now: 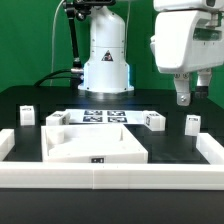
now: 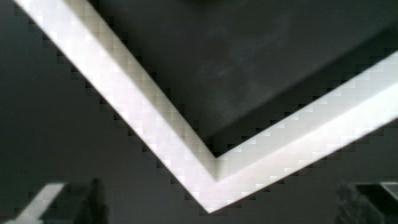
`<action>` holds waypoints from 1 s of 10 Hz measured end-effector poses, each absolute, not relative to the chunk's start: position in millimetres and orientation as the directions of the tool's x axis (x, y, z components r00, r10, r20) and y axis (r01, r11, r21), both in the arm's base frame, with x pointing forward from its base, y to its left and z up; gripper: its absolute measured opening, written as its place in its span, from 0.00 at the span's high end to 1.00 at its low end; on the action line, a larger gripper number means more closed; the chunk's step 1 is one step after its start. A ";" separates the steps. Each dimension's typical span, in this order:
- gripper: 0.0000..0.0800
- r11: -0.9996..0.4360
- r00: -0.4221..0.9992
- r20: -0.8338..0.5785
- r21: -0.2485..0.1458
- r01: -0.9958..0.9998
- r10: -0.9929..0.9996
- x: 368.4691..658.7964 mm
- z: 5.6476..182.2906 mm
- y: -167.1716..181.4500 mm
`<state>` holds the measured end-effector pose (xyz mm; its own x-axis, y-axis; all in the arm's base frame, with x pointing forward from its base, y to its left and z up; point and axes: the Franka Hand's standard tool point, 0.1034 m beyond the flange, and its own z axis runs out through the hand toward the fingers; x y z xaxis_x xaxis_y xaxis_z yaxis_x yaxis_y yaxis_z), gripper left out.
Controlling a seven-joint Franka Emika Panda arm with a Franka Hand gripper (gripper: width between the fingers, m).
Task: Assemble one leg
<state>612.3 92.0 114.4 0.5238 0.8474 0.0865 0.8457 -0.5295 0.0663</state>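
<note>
Several small white legs with marker tags stand on the black table: two at the exterior view's left [image 1: 27, 117] [image 1: 55, 120] and two at the right [image 1: 153, 121] [image 1: 192, 124]. The large white square panel [image 1: 95, 146] with a raised rim lies in the middle front. My gripper [image 1: 184, 97] hangs high at the exterior view's right, above and in front of the rightmost leg, touching nothing. In the wrist view the gripper [image 2: 217, 206] is open and empty, with its dark fingers [image 2: 59, 202] far apart. No leg shows in the wrist view.
A low white wall [image 1: 110, 176] borders the table's front and sides; one of its corners [image 2: 160, 120] fills the wrist view. The marker board [image 1: 105, 117] lies behind the panel. The robot base [image 1: 106, 60] stands at the back centre.
</note>
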 end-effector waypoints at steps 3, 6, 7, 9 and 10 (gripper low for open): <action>0.19 -0.265 0.260 0.055 0.096 0.959 0.964 596.2 97.2 72.9; 0.19 -0.192 0.191 0.020 0.093 0.977 0.981 590.5 89.8 58.9; 0.19 -0.192 0.190 0.021 0.093 0.977 0.981 590.9 90.2 60.3; 0.19 -0.192 0.191 0.021 0.093 0.977 0.981 590.8 90.0 59.7; 0.19 -0.163 0.162 0.017 0.096 0.982 0.987 590.3 89.5 57.0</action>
